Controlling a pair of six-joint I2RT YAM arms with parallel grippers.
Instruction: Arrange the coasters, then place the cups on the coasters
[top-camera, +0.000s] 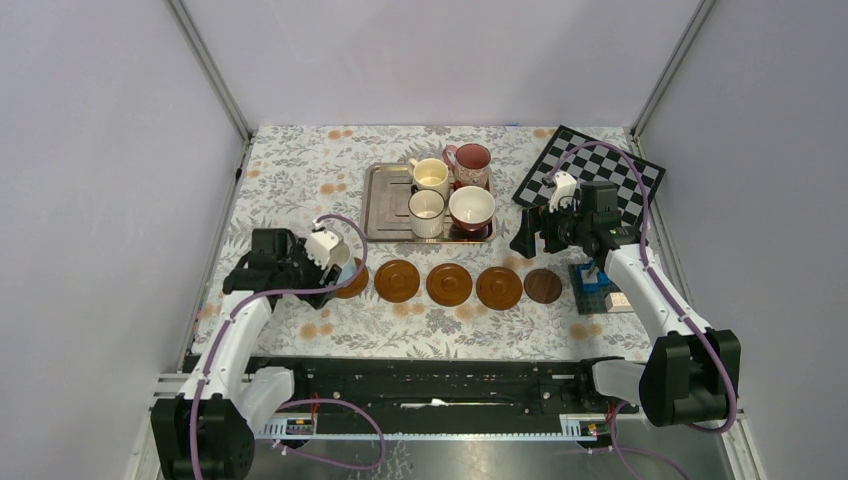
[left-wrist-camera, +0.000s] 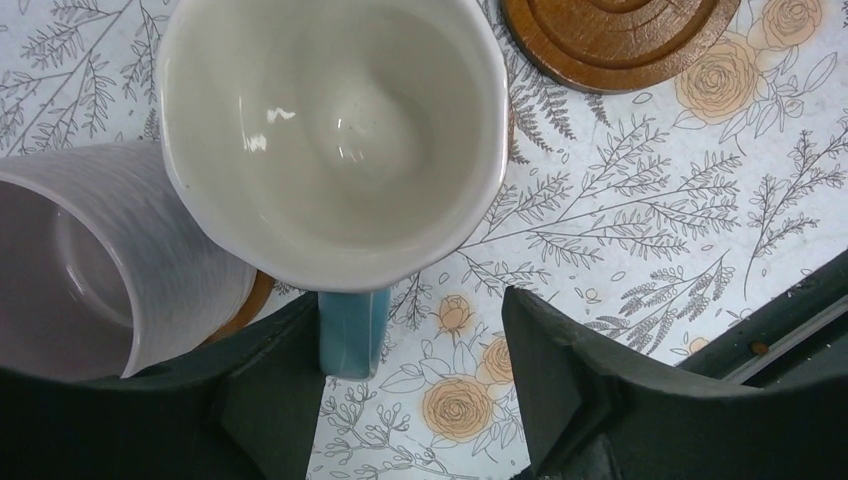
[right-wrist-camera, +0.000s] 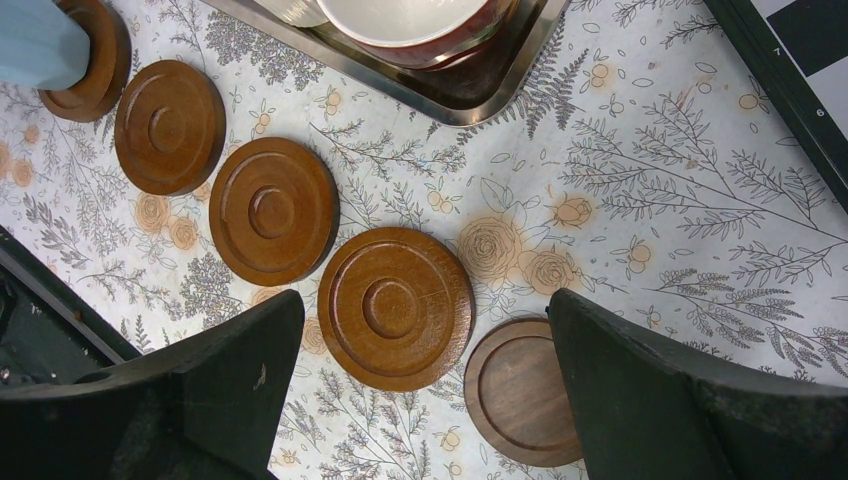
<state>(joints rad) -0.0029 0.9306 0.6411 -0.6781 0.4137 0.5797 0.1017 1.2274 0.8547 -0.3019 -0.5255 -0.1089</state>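
Pale blue cup (left-wrist-camera: 335, 140), glossy white inside

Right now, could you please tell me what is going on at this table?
The left claw stands open around the handle of a blue cup set on a coaster, with a pale cup beside it. Four more coasters lie bare in a row, and four cups wait on the tray. The right claw hovers open over the row's right end.
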